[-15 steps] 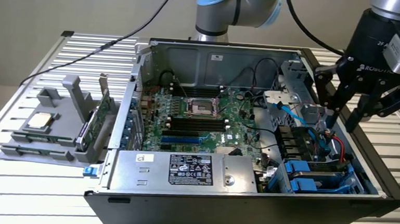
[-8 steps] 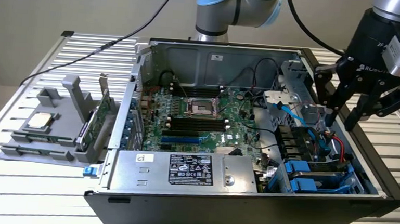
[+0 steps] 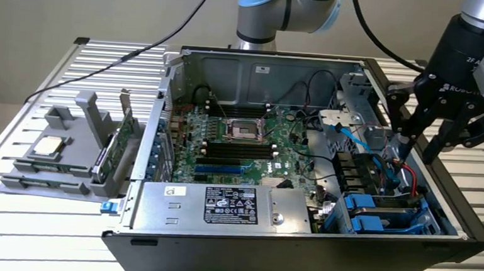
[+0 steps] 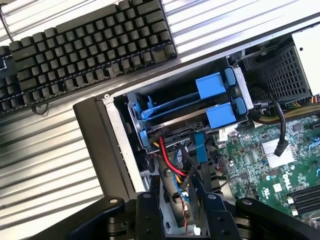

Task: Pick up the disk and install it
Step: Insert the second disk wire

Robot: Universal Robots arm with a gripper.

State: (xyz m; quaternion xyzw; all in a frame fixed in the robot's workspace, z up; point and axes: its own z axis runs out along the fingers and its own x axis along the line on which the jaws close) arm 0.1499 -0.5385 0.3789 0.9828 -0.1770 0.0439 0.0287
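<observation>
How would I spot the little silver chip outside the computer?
To the exterior view's left of the open computer case stands a grey rack. The chip lies flat on it, square and silver, unlike the green card standing on edge alongside.

Exterior view: set high, looking down on the whole computer case (image 3: 301,265) and worktop (image 3: 35,223). Wrist view — close over the tool (image 4: 175,187), facing down into the drive bay (image 4: 239,82), which both share.

1. One tool (image 3: 418,146) on one arm (image 3: 288,6).
2. One open computer case (image 3: 301,265) holding one motherboard (image 3: 241,148).
3. Two blue disk carriers (image 4: 210,86) in the drive bay.
4. One keyboard (image 4: 85,45) on the worktop (image 4: 50,150).
5. One power supply (image 3: 170,208) inside the case.
6. One silver CPU chip (image 3: 50,144) on one grey fixture (image 3: 63,170).
</observation>
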